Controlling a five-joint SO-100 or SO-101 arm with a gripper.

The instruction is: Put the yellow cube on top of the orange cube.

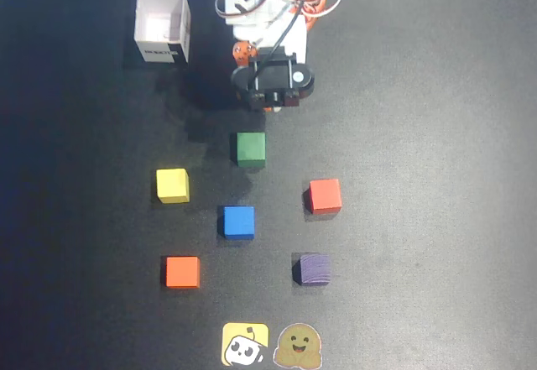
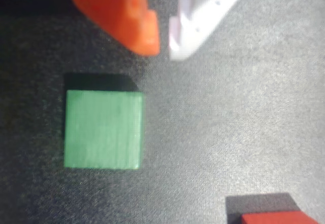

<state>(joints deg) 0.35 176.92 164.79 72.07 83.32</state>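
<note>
In the overhead view the yellow cube (image 1: pixel 172 185) sits left of centre on the black mat. The orange cube (image 1: pixel 182 272) lies below it, nearer the front edge. My gripper (image 1: pixel 270 106) hangs near the arm's base, just above the green cube (image 1: pixel 250 148) and well away from both task cubes. In the wrist view the gripper (image 2: pixel 164 45) shows an orange finger (image 2: pixel 137 21) and a white finger (image 2: pixel 203 16) whose tips stand almost together with nothing between them. Neither the yellow nor the orange cube appears in the wrist view.
A green cube (image 2: pixel 103 129) lies under the fingers. A redder cube (image 1: pixel 324 195) (image 2: pixel 274 218), a blue cube (image 1: pixel 237 221) and a purple cube (image 1: pixel 314 268) are spread over the mat. A white open box (image 1: pixel 162 24) stands back left. Two stickers (image 1: pixel 245 344) lie at the front.
</note>
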